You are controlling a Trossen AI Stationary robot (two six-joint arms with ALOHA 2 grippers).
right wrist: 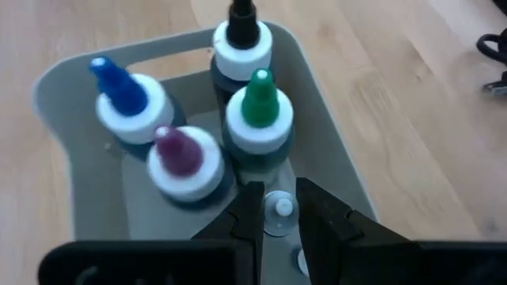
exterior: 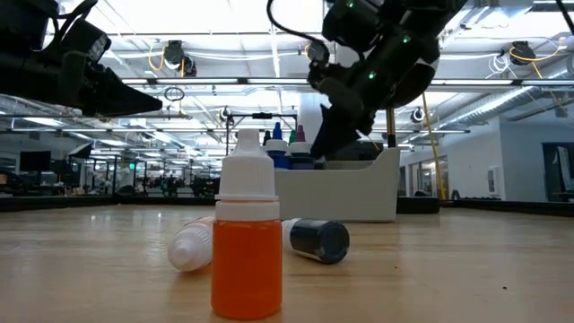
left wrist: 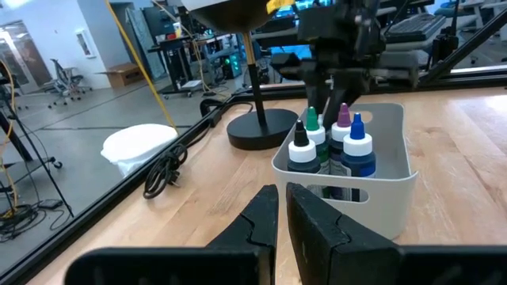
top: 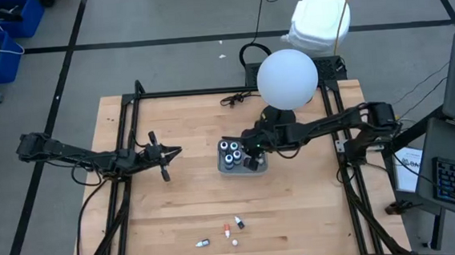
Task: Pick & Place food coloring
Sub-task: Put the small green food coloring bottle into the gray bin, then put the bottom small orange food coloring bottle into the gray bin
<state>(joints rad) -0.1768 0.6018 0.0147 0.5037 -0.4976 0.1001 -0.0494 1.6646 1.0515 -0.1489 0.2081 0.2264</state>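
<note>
A pale tray (top: 256, 167) in the middle of the table holds four dark jars (top: 230, 152) with pale tops and coloured tips: blue (right wrist: 127, 99), purple (right wrist: 184, 158), green (right wrist: 257, 115) and black (right wrist: 242, 39). My right gripper (right wrist: 279, 226) reaches down into the tray beside them, not yet closed on a tiny white-capped dropper bottle (right wrist: 279, 209). Several more tiny bottles (top: 228, 233) sit near the table's near edge; an orange one (exterior: 247, 247) stands upright and three (exterior: 314, 240) lie on their sides. My left gripper (left wrist: 283, 210) hovers shut to the left of the tray. My right gripper does not yet hold the tiny dropper bottle; its two fingers (right wrist: 249, 218) are part open at the white cap (right wrist: 279, 207). The fingers come from above, pointing down into the tray. The bottle stands upright; whether its base rests on the tray floor cannot be seen.
A black lamp base (top: 279, 116) with a white globe (top: 287, 77) stands just behind the tray. Black frame rails (top: 125, 151) run along the table's left and right sides. A cable (top: 237, 99) lies at the far edge. Bare wood (top: 185, 203) lies between the tray and the loose bottles.
</note>
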